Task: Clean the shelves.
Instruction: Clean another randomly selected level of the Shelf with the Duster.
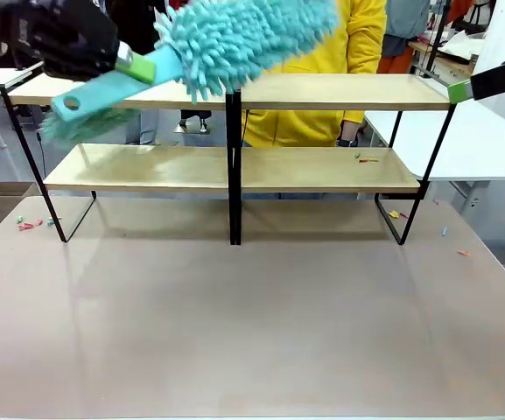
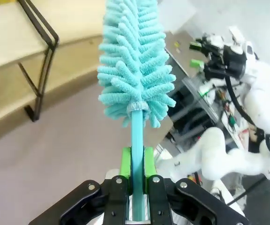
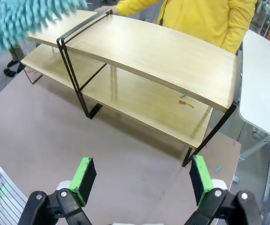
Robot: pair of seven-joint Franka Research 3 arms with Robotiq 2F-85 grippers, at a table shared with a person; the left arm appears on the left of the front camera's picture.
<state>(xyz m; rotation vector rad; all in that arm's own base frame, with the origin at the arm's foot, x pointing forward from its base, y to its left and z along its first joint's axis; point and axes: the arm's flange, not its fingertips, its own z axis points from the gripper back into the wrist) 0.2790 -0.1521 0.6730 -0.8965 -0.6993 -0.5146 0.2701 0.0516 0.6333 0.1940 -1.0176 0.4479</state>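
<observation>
Left jaws grip the duster by its handle, head over the top board of the shelves. Right jaws wide open above the counter

The shelves are a wide rack of two long boards of light wood, one above the other, on a thin black metal frame with a black post in the middle. The rack stands upright on the far half of the counter, its long side running left to right. A few small coloured scraps lie on the lower board near its right end.
</observation>
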